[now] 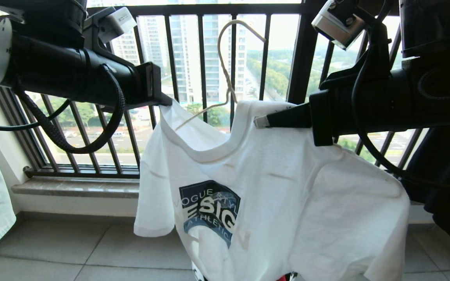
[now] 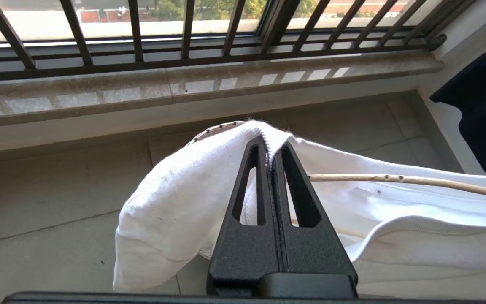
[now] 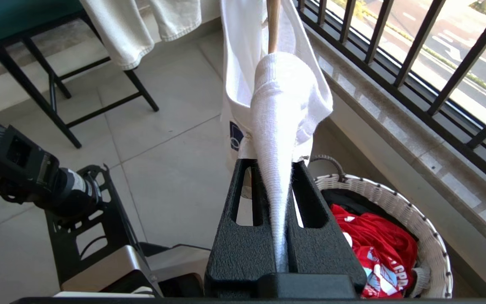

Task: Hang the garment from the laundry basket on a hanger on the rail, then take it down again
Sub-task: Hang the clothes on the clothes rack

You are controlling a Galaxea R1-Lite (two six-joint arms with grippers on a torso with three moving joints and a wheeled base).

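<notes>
The white T-shirt (image 1: pixel 272 187) spans mid-frame, left hand (image 1: pixel 168 102) and right hand (image 1: pixel 260 121) each pinching a shoulder; the wire hanger's (image 1: pixel 225 58) hook rises between them.

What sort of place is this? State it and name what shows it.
Probably a high-rise apartment balcony used for laundry: a dark barred window railing looks down on towers and streets, the floor is tiled, and a laundry basket of clothes stands by the stone sill.

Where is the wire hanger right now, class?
In the head view the hanger sits centre, inside the neck of the T-shirt, its hook rising before the window railing, between the left gripper and right gripper.
</notes>
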